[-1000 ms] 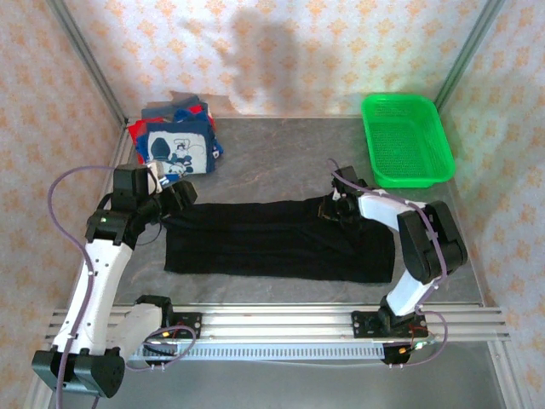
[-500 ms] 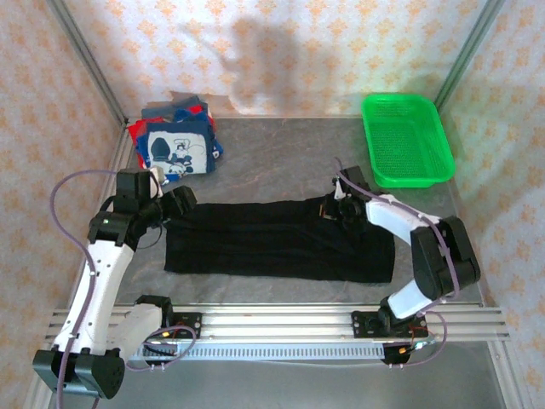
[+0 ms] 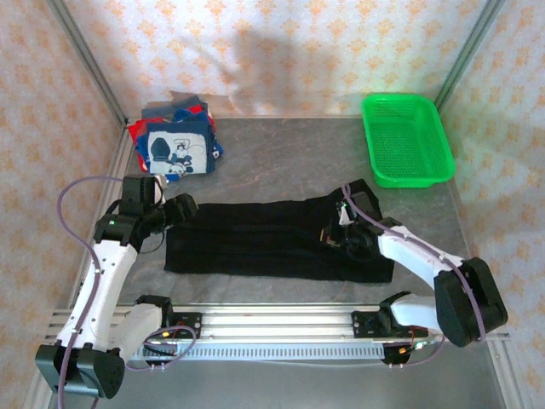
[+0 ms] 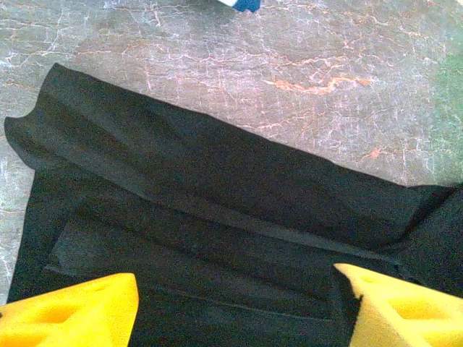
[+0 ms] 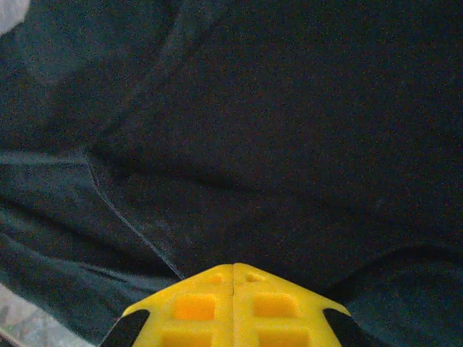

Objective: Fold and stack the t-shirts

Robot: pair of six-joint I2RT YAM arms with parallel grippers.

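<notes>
A large black t-shirt (image 3: 272, 240) lies spread as a long strip across the middle of the table. My right gripper (image 3: 334, 238) is over its right part, jaws pressed together (image 5: 233, 267); creases in the dark cloth (image 5: 289, 144) run right up to the tips, so it is shut on the fabric. My left gripper (image 3: 183, 207) hovers at the shirt's left end. Its yellow fingers (image 4: 72, 311) stand wide apart above the cloth (image 4: 217, 210), holding nothing. At the back left a navy t-shirt with a white cartoon print (image 3: 176, 152) lies on top of a pile of others, with red cloth (image 3: 134, 129) at its edge.
A bright green mesh basket (image 3: 405, 141) stands at the back right. Bare grey tabletop (image 3: 281, 162) lies between the pile and the basket. The aluminium rail (image 3: 281, 322) runs along the near edge, and patterned walls close in the sides.
My right gripper has closed at the shirt's far right edge and moved toward the near side, its arm swinging out to the right. The left gripper has barely shifted.
</notes>
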